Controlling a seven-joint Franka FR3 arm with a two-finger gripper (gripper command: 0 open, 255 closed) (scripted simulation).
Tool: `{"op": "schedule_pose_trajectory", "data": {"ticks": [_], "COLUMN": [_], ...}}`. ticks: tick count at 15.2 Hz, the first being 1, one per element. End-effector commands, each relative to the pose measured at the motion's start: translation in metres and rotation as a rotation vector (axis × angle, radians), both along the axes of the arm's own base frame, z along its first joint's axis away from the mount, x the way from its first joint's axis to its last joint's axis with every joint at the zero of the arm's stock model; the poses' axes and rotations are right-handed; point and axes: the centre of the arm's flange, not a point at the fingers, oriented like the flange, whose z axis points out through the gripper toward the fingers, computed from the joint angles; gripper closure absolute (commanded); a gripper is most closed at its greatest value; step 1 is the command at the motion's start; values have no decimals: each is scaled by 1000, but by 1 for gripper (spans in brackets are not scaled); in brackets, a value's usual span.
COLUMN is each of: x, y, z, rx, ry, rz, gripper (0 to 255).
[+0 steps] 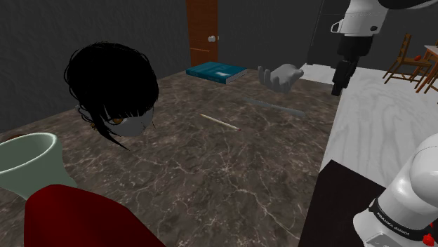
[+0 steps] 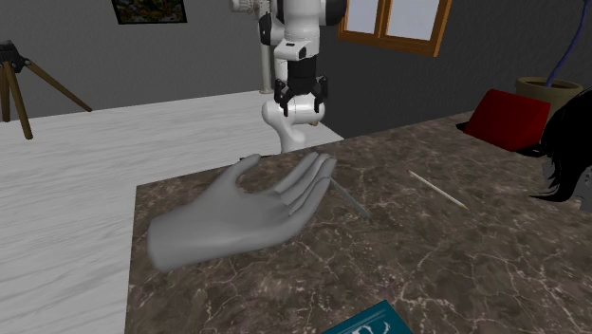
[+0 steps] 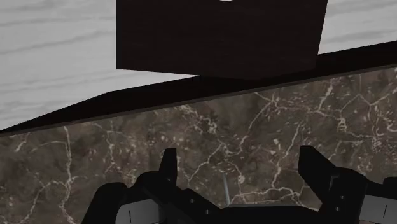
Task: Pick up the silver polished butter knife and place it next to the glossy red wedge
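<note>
- Dark, white-veined marble counter [image 1: 210, 168], shoulder view: the slim silver butter knife [image 1: 275, 107] lies flat near the counter's edge, just below a grey model hand [image 1: 281, 76]. The black two-finger tool [image 1: 339, 83] hangs above the white floor beyond that edge, so the knife sits down and towards this view's left of it. Its long axis runs roughly crosswise to the counter's edge, dipping a little to the right. The glossy red wedge [image 1: 70, 217] is well apart at lower left and is cut off by the frame. The state of the tool's jaws is hard to make out here.
- Second exterior view: the tool hovers off the counter behind the grey model hand, its jaws standing wide with nothing between them. The knife runs out from beneath the hand's fingertips towards lower right. One end is hidden under those fingers, so handle and blade cannot be told apart. The wedge sits at the far right of the counter.
- Wrist view: the fingers [image 3: 168, 167] stand apart over the marble, with the dark box stand [image 3: 219, 35] beyond the counter's edge. A thin grey sliver [image 3: 226, 188] between them may be the knife, though too little shows to be sure. The coming move likely calls for a reach inward over the edge and jaws set across the long axis.
</note>
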Motion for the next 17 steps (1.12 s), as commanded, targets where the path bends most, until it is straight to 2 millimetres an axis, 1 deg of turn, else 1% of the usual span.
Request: {"op": "schedule_pose_trajectory", "data": {"ticks": [1, 8, 15, 16, 17], "x": [0, 85, 168, 176, 176], "y": [0, 19, 45, 48, 48], "z": [0, -30, -59, -62, -67], "rx": [0, -10, -19, -20, -20], "ry": [0, -8, -15, -16, -16], "rz": [0, 75, 149, 156, 156], "gripper": [0, 0, 0, 0, 0]}}
